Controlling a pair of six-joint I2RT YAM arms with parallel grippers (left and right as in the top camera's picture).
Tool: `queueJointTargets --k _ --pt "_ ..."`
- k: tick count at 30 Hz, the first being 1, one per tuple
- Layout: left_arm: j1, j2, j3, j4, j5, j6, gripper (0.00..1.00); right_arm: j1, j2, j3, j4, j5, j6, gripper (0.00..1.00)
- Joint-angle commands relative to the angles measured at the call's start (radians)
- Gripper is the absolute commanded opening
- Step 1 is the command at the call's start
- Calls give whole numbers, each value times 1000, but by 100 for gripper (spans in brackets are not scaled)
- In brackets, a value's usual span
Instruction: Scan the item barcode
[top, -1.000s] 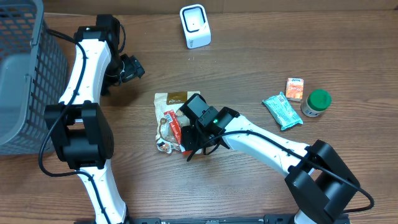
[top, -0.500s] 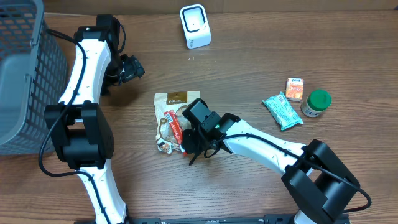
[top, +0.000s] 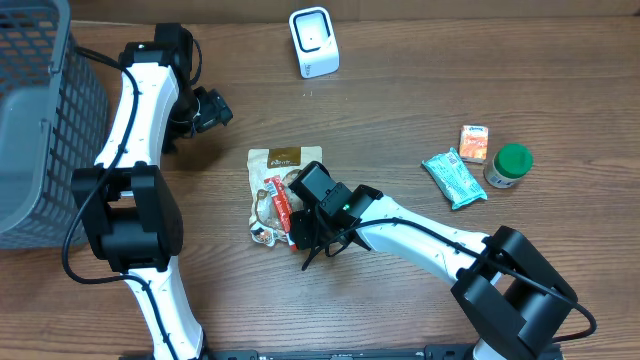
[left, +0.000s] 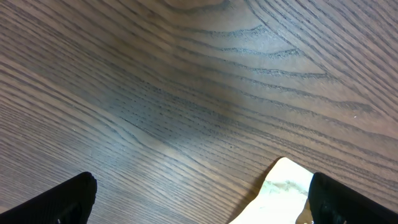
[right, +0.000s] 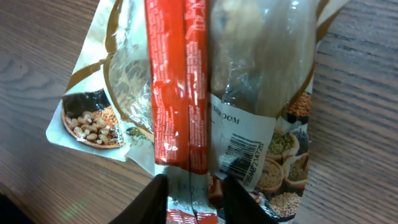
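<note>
The bag (top: 272, 190) of snacks lies flat near the middle of the table (top: 400, 100), its brown header pointing toward the far edge. It is a clear pouch with one red sachet lying on top of it. A printed barcode (right: 239, 155) faces up beside the sachet, toward the end nearer the front edge.

The right gripper (right: 196, 206) is down over that near end of the bag. Its dark fingers (right: 152, 202) stand close together on either side of the sachet's tip. They are still closing and only straddle it so far.

The left gripper (top: 212, 108) hangs over bare wood toward the far left corner of the table, spread wide with nothing in it. Only a corner of the bag peeks into its wrist view.

A white scanner (top: 314, 42) stands by the far edge, well apart from the bag. A grey mesh basket (top: 40, 120) sits at the left edge. Toward the right edge an orange box (top: 474, 143), a teal packet (top: 453, 178) and a green-lidded jar (top: 510, 164) lie close together.
</note>
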Motion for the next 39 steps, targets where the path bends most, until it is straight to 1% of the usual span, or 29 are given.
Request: queueJointTargets --k 1,4,5,8,9,13,17,21,24,28,33,34,35,37,39 --pt "-7 -15 16 0 -6 12 100 4 -18 -11 8 12 4 26" --pt "-7 -15 16 0 -6 12 100 4 -18 -11 8 11 4 19" --pt "-7 -15 16 0 -6 12 100 4 -18 -11 7 11 4 14" --pt "-7 -15 16 0 -6 12 100 4 -18 -10 7 11 4 4" --pt "-7 -15 16 0 -6 12 99 3 -18 -8 7 11 4 4" --pt "-7 -15 16 0 -6 12 100 -14 -47 11 -3 10 2 4" --pt "-7 -15 16 0 -6 12 100 -40 -111 14 -26 12 -10 4" --pt "-7 -15 16 0 -6 12 100 -65 -143 14 -64 16 -49 4" --pt "-7 -15 16 0 -6 12 100 -82 -143 14 -95 64 -50 4" --pt "-7 -15 16 0 -6 12 100 -113 -143 14 -151 174 -50 4" --pt "-7 -15 16 0 -6 12 100 -126 -142 13 -167 171 -51 4" --pt "-7 -15 16 0 -6 12 100 -126 -142 13 -171 176 -60 9" --pt "-7 -15 16 0 -6 12 100 -127 -142 13 -175 190 -62 13" --pt "-7 -15 16 0 -6 12 100 -128 -142 13 -187 251 -61 16" --pt "-7 -15 16 0 -6 12 100 -128 -141 13 -191 294 -61 16"
